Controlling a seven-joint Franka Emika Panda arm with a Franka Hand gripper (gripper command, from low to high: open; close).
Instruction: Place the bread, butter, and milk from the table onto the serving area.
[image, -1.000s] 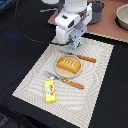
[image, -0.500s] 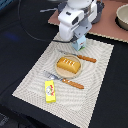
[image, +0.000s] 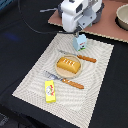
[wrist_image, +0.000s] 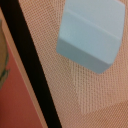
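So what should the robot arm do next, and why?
Probably lift straight up and away. The small light-blue and white milk carton stands on the striped cream placemat, with the golden-orange loaf and yellow butter stick on it too. Gripper open.

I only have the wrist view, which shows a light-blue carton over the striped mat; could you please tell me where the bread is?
Observer: The bread lies on the plate in the middle of the mat.
Operator: Thank you. And the butter?
Observer: The butter is on the mat too, near the corner at the exterior view's lower left, apart from the plate.
Operator: Is the milk upright?
Observer: Yes, the milk is upright near the mat's far edge, right below the gripper; the jaws are open.
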